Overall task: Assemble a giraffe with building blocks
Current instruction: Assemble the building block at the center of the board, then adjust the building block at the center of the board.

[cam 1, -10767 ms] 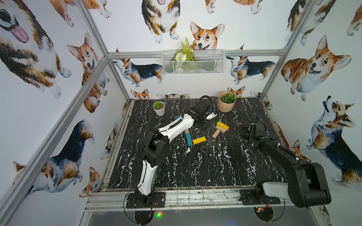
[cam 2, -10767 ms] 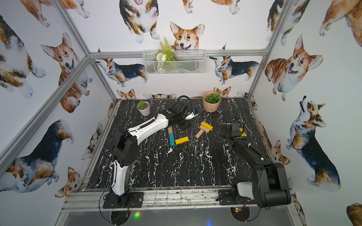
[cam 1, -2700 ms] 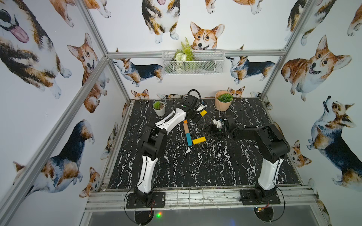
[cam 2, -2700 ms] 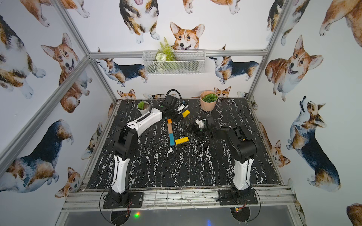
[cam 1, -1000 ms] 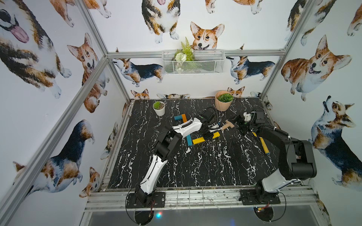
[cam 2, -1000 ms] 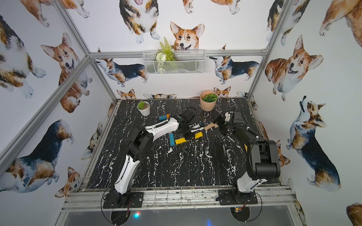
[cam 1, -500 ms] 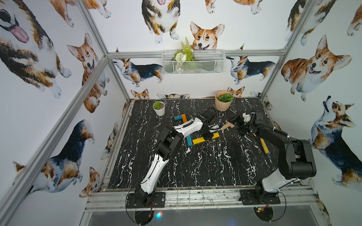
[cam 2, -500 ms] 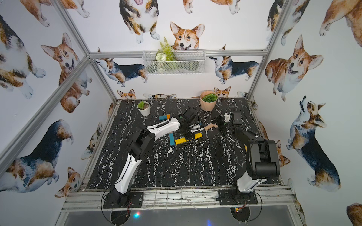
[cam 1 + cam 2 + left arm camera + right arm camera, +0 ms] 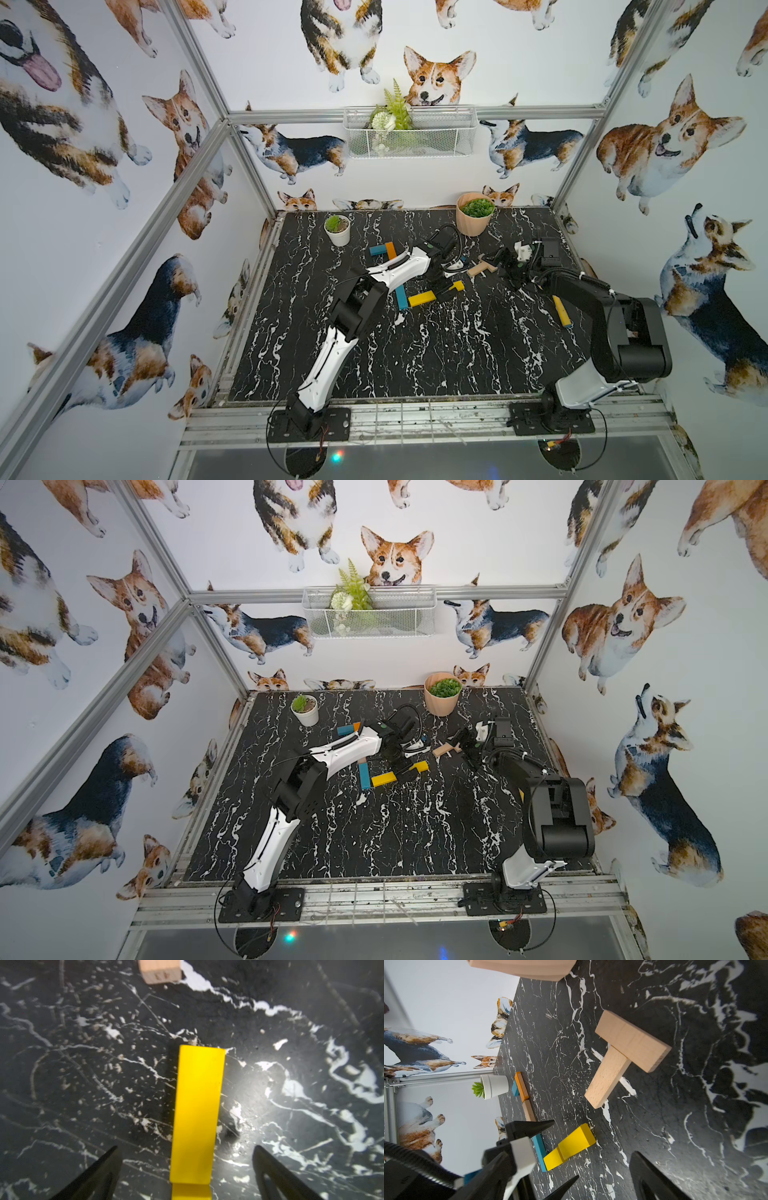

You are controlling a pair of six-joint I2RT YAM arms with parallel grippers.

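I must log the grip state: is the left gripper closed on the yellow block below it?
No, the left gripper stands open, and dark table shows on each side of the yellow block inside its jaws.

Nothing readable anywhere in these shots, tbh: no words, brands or numbers that I can make out. Closest thing is two small dark marks on the end face of a tan block (image 9: 160, 972) in the left wrist view, but they're too blurry to read as anything.

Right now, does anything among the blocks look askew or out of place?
Yes: one yellow block seems propped on the end of the other yellow block, tilted rather than lying flat.
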